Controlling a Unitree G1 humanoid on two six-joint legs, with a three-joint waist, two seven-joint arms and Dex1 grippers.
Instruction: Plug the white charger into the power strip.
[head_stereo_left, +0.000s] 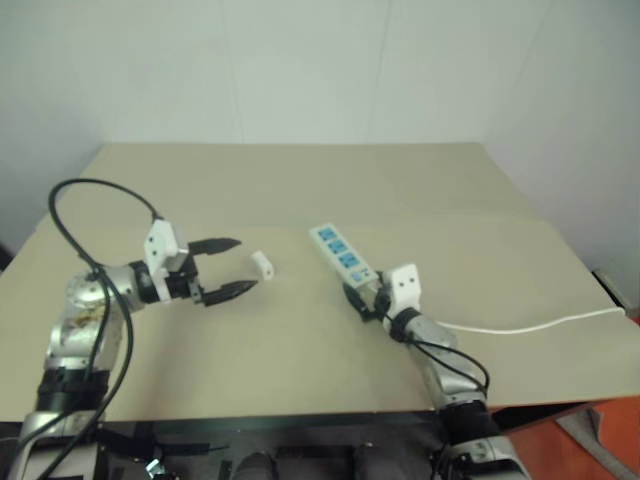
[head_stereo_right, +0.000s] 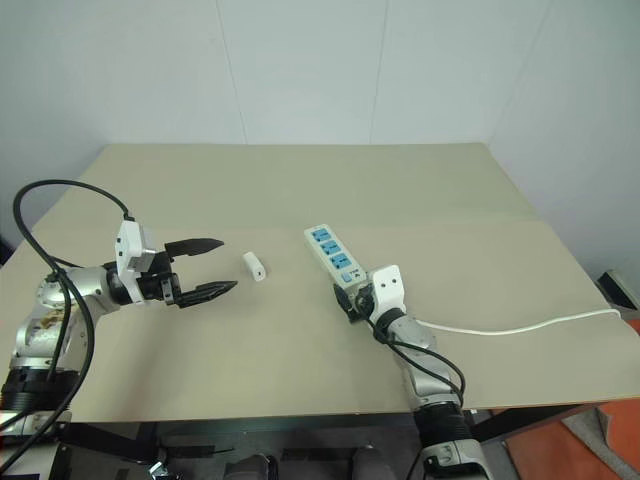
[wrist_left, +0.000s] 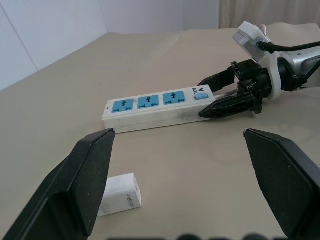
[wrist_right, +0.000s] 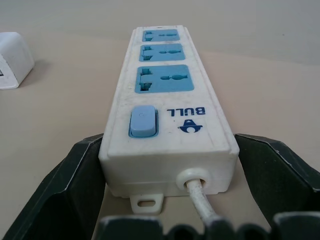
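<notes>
Charger (head_stereo_right: 254, 266): one; power strip (head_stereo_right: 334, 258): one, three sockets; both hands wide, empty.

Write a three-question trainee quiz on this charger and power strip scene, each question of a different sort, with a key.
1. True or false: the white charger is already plugged into the power strip.
2. Which end of the power strip sits between the fingers of the right tool? A) the cord end B) the far end C) the middle
3. How many blue socket faces does the power strip have?

Key:
1. False; the charger lies on the table, apart from the strip, in front of the open left tool.
2. A; the fingers flank the end with the cord and switch.
3. Three.
</notes>
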